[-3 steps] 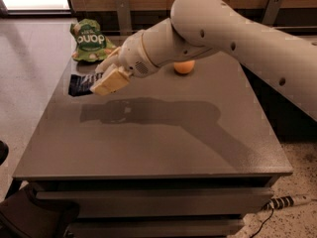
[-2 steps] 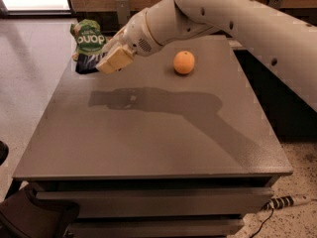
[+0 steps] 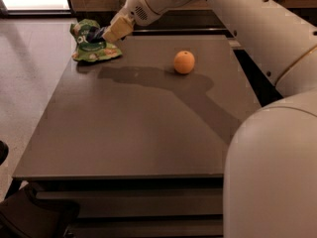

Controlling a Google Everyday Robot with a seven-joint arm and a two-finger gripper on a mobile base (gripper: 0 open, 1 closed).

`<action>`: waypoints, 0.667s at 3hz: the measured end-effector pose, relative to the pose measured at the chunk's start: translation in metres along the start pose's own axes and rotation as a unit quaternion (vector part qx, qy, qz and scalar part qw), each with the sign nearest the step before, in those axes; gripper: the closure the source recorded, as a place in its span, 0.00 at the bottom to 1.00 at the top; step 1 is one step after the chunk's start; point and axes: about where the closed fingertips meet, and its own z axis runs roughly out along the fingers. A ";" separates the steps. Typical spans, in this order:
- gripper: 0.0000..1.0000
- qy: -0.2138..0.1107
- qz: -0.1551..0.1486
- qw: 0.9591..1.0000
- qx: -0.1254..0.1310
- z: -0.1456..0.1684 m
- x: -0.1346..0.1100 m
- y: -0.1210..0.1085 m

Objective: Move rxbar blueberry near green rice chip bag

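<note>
The green rice chip bag (image 3: 90, 44) lies crinkled at the far left corner of the dark table (image 3: 133, 128). My gripper (image 3: 110, 32) hangs just above the bag's right side, at the far left of the table. It is shut on the rxbar blueberry (image 3: 96, 33), of which only a dark navy end shows, sticking out left of the fingers over the bag. The rest of the bar is hidden by the gripper.
An orange (image 3: 184, 62) sits on the far middle of the table, right of the bag. My white arm (image 3: 237, 29) crosses the upper right of the view and its bulk fills the lower right. Pale floor lies left of the table.
My gripper has carried the bar from above the table's left part back and up, until it hangs over the green bag.
</note>
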 end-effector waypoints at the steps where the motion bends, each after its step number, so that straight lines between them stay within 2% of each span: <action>1: 1.00 0.038 0.044 0.998 0.038 0.014 0.013 -0.041; 2: 1.00 0.059 0.093 0.990 0.084 0.011 0.037 -0.066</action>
